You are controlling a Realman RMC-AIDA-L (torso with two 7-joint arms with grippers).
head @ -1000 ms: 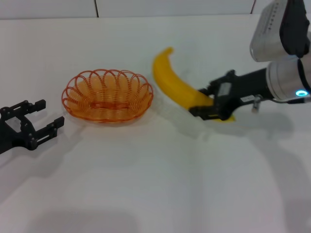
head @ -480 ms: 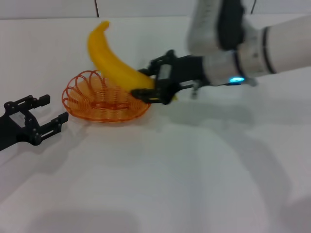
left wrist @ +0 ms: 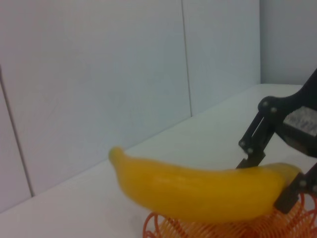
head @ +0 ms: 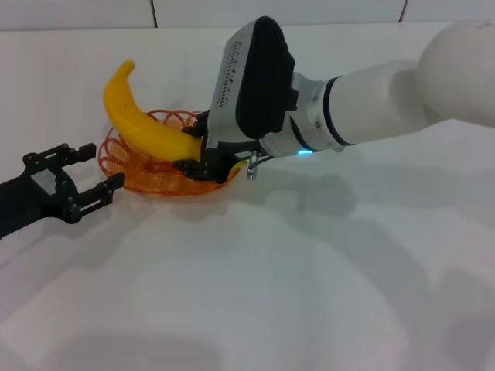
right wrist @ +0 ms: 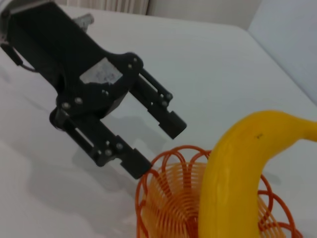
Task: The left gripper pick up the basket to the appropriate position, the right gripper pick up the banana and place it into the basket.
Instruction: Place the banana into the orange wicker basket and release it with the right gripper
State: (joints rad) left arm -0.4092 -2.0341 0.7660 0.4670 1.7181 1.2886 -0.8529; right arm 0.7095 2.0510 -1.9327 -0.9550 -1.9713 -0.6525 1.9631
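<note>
- The banana (head: 147,127) is held clenched at one end by the right gripper (head: 203,158), above the basket (head: 143,171); its free end rises past the basket's far left rim.
- The far right part of the basket is hidden in the head view by the right gripper and its bulky white arm (head: 371,100).
- The left gripper (head: 77,174) is seen just left of the basket, fingers spread and holding nothing; one fingertip lies just beside the rim.
- In the right wrist view, the left gripper (right wrist: 156,144) is shown with its fingertips at the wire rim (right wrist: 163,171); contact cannot be judged.
- In the left wrist view, the banana (left wrist: 203,191) is shown above the orange loops (left wrist: 168,229), with a pale panelled wall (left wrist: 99,74) behind.
- The basket sits on a plain white table (head: 271,294).
</note>
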